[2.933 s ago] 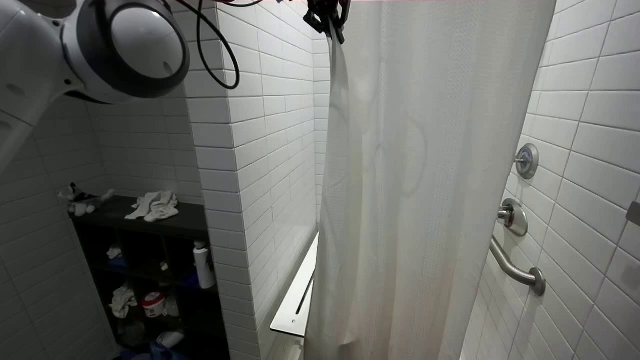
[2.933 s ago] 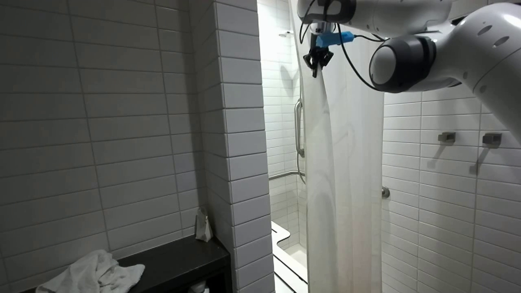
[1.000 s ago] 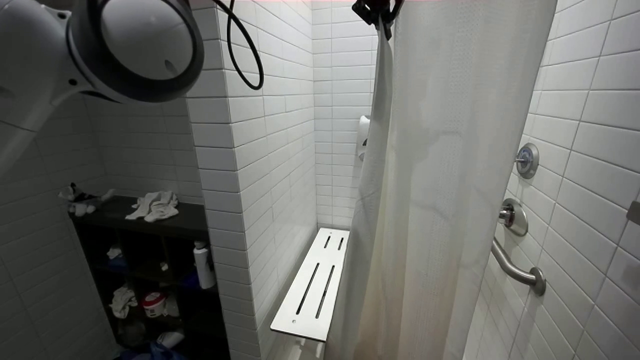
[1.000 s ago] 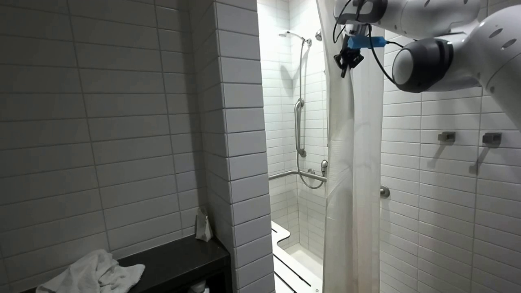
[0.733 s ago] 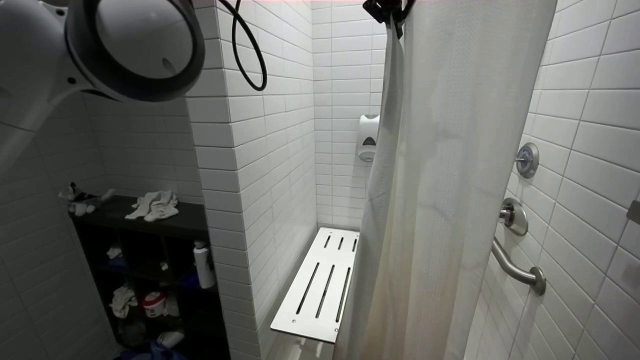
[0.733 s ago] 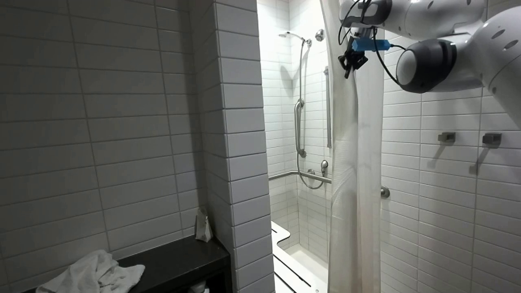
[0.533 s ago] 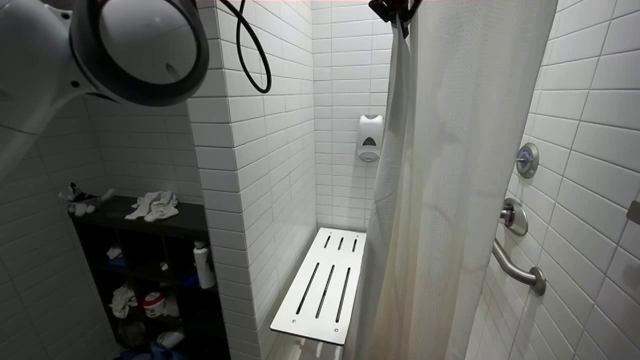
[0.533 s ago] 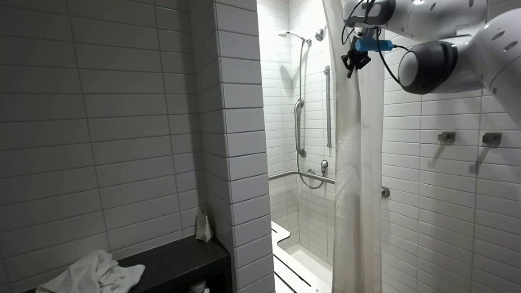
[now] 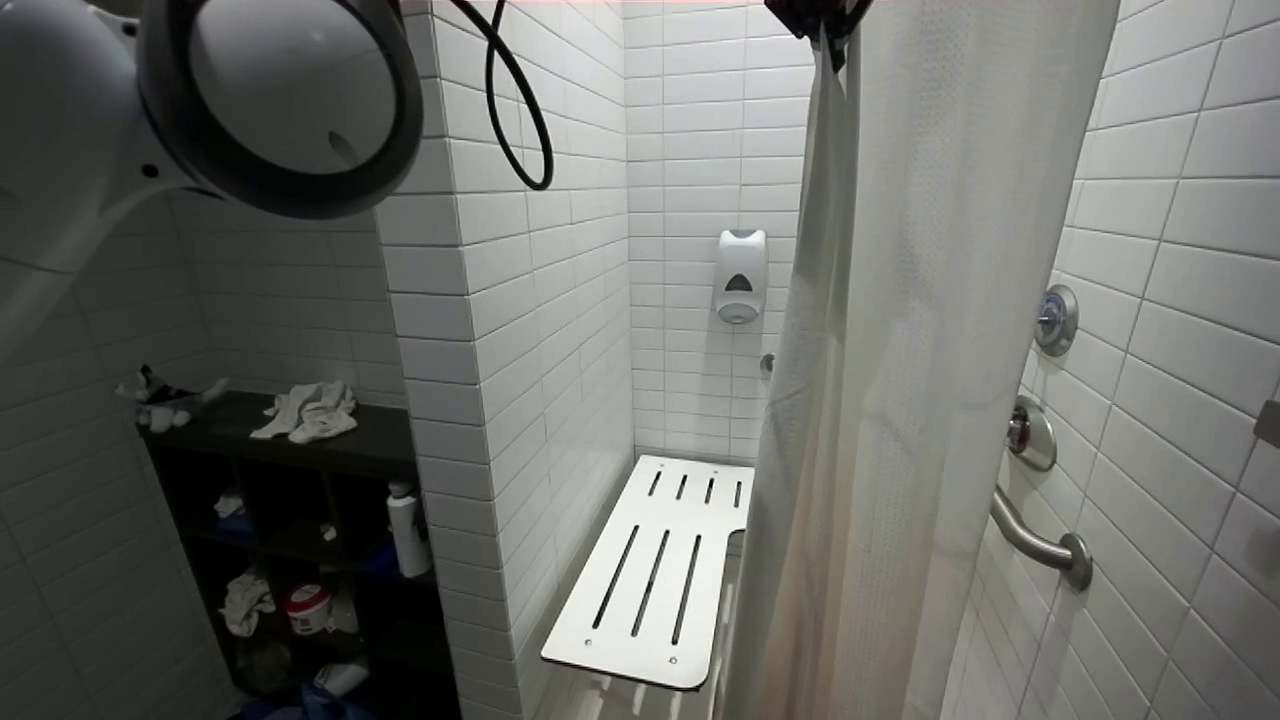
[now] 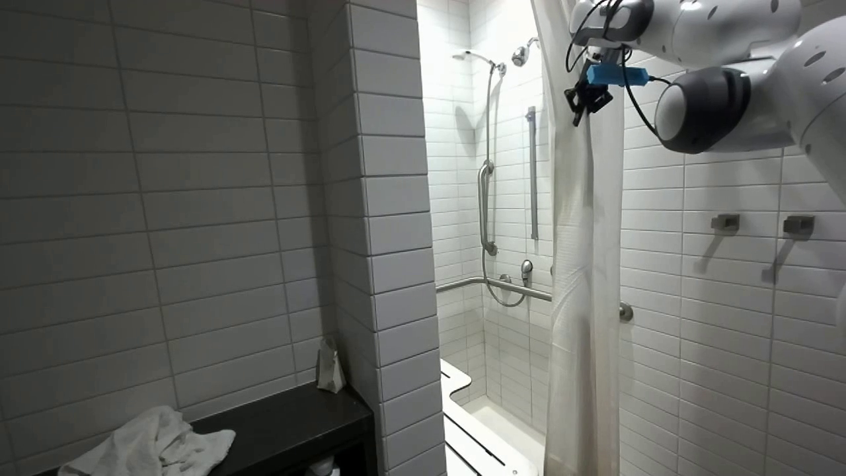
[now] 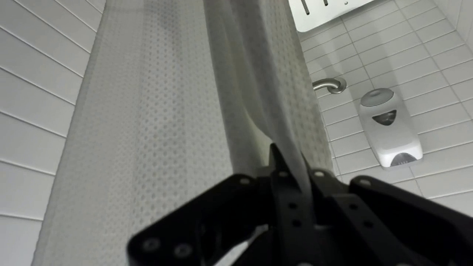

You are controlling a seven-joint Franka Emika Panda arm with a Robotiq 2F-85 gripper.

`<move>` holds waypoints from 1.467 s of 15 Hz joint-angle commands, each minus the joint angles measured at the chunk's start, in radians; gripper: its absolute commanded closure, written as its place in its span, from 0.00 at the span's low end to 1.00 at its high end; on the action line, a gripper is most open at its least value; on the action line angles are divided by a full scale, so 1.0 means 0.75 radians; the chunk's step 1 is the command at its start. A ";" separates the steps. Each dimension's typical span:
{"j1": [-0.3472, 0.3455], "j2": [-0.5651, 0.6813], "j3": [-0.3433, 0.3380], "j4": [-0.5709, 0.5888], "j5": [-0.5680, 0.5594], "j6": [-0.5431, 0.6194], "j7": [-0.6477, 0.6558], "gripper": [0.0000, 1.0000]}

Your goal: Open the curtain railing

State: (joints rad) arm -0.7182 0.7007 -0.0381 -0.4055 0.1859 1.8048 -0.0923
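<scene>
The curtain railing (image 9: 920, 380) is a tall white fabric curtain with vertical folds, hanging down to the bottom of the picture. It also shows in an exterior view (image 10: 581, 297) and fills much of the wrist view (image 11: 159, 111). Its top and any rail are out of view. My gripper (image 9: 832, 48) is at the curtain's free edge, high up; it also shows in an exterior view (image 10: 579, 116). In the wrist view the gripper (image 11: 290, 155) is shut on a pinched fold of the curtain, which runs between its dark fingers. The curtain is bunched toward one side wall.
A white slatted bench (image 9: 650, 570) stands behind the curtain, with a soap dispenser (image 9: 740, 278) on the back wall. A grab bar (image 9: 1030, 540) and shower valves are near the curtain's other edge. A tiled column (image 10: 403, 264) and a dark shelf (image 10: 284, 423) stand outside.
My gripper has drawn the curtain's edge sideways, toward the wall with the valves. The bench, dispenser and shower fittings behind have come into view. The gripper has stayed shut on the fabric.
</scene>
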 commanded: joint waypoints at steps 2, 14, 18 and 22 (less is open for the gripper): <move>-0.062 -0.028 0.016 -0.084 0.028 -0.012 0.026 0.99; -0.093 -0.023 0.022 -0.039 0.030 -0.074 0.089 0.41; -0.064 0.026 0.026 0.135 -0.004 -0.177 0.012 0.12; -0.026 -0.091 0.013 0.066 -0.064 -0.202 -0.143 0.00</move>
State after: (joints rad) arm -0.7558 0.6880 -0.0241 -0.3480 0.1742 1.6945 -0.1269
